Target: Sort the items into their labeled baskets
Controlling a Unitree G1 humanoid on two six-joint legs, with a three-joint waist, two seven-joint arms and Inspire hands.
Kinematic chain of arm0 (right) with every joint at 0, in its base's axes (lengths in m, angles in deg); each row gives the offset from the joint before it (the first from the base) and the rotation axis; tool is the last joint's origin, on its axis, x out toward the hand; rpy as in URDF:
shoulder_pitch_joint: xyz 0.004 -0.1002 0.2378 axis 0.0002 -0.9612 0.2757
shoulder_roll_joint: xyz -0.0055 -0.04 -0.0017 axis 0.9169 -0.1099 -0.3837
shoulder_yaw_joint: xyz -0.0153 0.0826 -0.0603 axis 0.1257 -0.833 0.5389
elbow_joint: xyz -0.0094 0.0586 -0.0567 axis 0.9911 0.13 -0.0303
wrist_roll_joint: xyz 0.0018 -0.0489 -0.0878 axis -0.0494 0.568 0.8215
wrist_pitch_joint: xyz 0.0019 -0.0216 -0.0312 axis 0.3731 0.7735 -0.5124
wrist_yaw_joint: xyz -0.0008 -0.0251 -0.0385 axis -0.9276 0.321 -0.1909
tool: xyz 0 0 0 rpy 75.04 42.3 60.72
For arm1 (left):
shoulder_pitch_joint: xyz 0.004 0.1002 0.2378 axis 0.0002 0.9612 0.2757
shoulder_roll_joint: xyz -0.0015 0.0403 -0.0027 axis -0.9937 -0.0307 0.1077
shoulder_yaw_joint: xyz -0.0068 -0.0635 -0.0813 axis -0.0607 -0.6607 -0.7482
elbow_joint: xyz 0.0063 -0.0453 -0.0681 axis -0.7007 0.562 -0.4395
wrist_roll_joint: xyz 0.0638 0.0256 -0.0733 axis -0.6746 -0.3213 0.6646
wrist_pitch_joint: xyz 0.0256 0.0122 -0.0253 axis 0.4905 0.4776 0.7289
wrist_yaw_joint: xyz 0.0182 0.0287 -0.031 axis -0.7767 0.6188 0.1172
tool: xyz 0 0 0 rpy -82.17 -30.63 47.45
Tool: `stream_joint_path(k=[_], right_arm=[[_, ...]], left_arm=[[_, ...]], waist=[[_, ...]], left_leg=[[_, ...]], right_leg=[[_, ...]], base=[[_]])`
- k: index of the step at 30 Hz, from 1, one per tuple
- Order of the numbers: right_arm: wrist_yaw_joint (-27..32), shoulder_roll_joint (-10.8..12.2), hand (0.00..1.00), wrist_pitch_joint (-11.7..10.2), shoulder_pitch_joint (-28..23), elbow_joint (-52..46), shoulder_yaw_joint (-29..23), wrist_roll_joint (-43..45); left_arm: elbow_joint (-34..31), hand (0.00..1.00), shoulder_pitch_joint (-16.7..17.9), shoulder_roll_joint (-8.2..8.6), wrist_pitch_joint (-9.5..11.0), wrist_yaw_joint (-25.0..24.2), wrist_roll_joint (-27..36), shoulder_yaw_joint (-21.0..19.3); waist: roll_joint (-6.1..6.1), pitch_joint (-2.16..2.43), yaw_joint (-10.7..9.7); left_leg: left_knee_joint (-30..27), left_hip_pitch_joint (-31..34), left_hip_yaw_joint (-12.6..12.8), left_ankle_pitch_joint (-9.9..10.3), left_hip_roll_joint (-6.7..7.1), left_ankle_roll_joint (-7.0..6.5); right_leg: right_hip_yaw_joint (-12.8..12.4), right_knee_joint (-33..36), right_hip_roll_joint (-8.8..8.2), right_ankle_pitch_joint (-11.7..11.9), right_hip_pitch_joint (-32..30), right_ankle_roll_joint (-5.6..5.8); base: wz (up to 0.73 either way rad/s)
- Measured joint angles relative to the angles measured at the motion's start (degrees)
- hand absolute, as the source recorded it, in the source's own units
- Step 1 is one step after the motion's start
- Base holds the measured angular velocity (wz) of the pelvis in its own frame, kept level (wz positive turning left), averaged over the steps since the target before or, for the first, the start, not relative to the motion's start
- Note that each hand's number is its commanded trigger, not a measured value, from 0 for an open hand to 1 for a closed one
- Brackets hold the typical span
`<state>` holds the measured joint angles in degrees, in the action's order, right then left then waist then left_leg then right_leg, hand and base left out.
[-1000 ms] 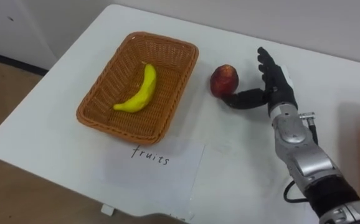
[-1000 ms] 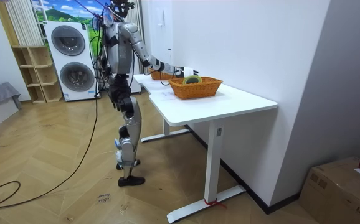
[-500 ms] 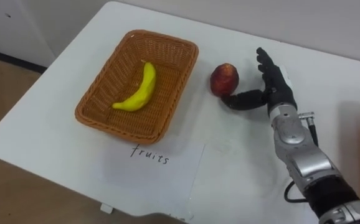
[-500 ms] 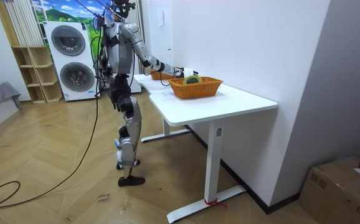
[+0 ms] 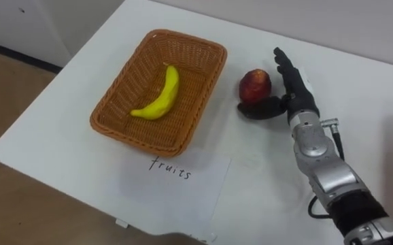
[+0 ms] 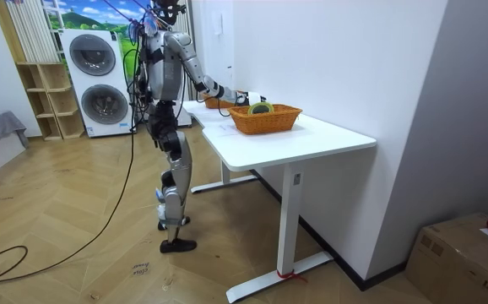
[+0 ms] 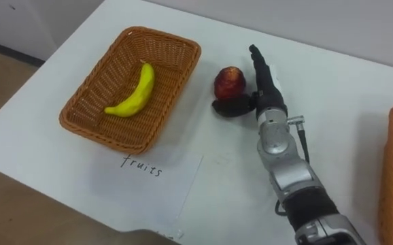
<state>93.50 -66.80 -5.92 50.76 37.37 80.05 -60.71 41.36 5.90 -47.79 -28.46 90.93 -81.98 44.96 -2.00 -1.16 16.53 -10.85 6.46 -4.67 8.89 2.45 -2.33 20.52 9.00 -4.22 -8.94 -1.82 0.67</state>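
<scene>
One apple (image 5: 255, 84) now sits nearer the right hand (image 5: 295, 102).

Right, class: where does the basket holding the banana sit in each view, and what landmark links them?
Left eye view: fruit basket, upper left of centre.
Right eye view: fruit basket, upper left.
Room view: fruit basket, far end of the white table, past the nearer basket.
Shared landmark: the white table.

You are working in a home-style room. Two stacked front-loading washing machines (image 6: 100, 80) and an open wooden shelf unit (image 6: 46, 101) stand at the back wall. The floor (image 6: 84, 253) is herringbone wood. A white desk (image 6: 311, 139) stands against the wall, with a cardboard box (image 6: 459, 253) beyond it.
</scene>
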Motion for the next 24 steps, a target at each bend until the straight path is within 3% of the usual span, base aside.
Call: stream_joint_path(k=[5,11,24], right_arm=[[-0.17,0.34,0.00,-0.01,0.46,0.00,0.86,2.29],[-2.26,0.35,0.00,-0.06,0.88,0.03,3.95,2.67],[-3.63,0.28,0.00,-0.06,0.90,0.03,3.96,3.85]], left_arm=[[0.54,0.00,0.04,0.01,0.01,-0.51,0.01,0.05],[1.44,0.00,-0.04,0.02,0.00,-1.34,0.01,0.07],[1.24,0.00,-0.09,-0.06,0.04,-1.93,0.00,0.06]], waist=[[-0.01,0.00,1.27],[-0.16,-0.08,1.18],[-0.90,-0.33,1.04]], left_leg=[[-0.11,0.03,0.02,0.00,0.01,0.00],[-0.41,-0.09,-0.17,0.00,0.07,0.00],[-0.56,0.39,-0.29,0.01,0.08,0.00]], right_leg=[[0.10,0.11,-0.01,0.00,0.07,0.00],[0.13,0.03,0.00,0.00,0.52,0.00],[0.49,0.77,-0.12,0.00,-0.11,0.00]], base=[[0.01],[0.01],[0.00]])
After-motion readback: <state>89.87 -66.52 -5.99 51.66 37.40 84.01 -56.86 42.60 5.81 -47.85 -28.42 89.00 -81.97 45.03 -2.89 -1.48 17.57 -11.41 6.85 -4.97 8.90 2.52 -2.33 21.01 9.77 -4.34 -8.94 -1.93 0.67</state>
